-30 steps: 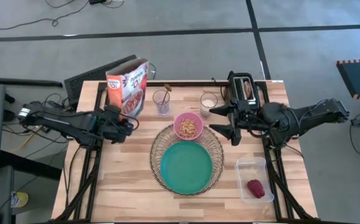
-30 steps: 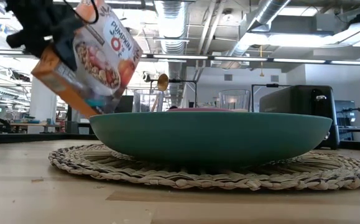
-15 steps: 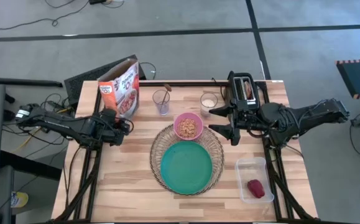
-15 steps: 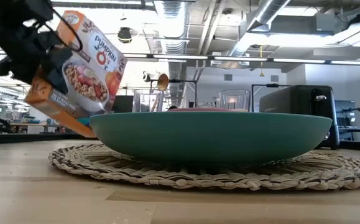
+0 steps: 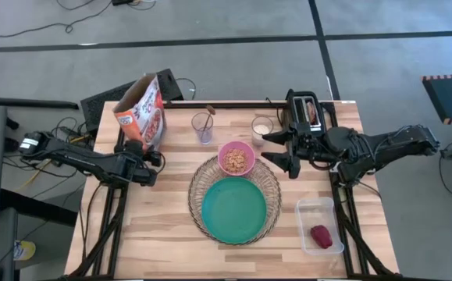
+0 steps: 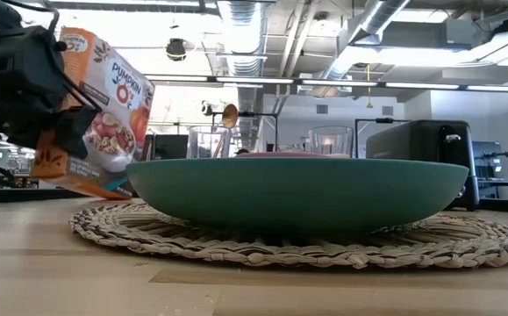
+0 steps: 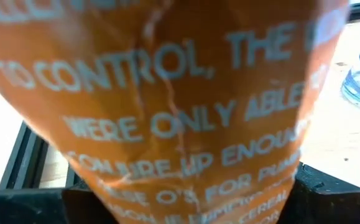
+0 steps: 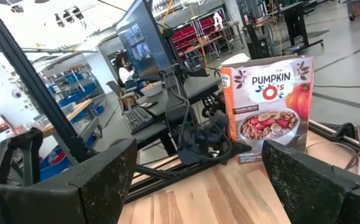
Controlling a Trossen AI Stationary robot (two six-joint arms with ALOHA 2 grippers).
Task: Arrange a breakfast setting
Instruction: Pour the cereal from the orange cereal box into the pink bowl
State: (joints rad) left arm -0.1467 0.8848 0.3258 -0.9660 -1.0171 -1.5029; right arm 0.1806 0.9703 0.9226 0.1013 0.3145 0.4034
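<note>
While the left gripper, jaws clamped on the cereal box, sets it on the worktop, release looks next; the right gripper waits, jaws wide, empty.

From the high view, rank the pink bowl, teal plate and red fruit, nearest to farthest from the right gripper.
Right gripper is open, hovering in front of the toaster.
1. Pink bowl, just to its left.
2. Teal plate, on the woven placemat, table centre.
3. Red fruit, in the clear tub at the near right corner.

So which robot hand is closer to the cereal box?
Left. The left gripper is clamped on the cereal box; the right gripper waits open across the table beside the toaster.
</note>
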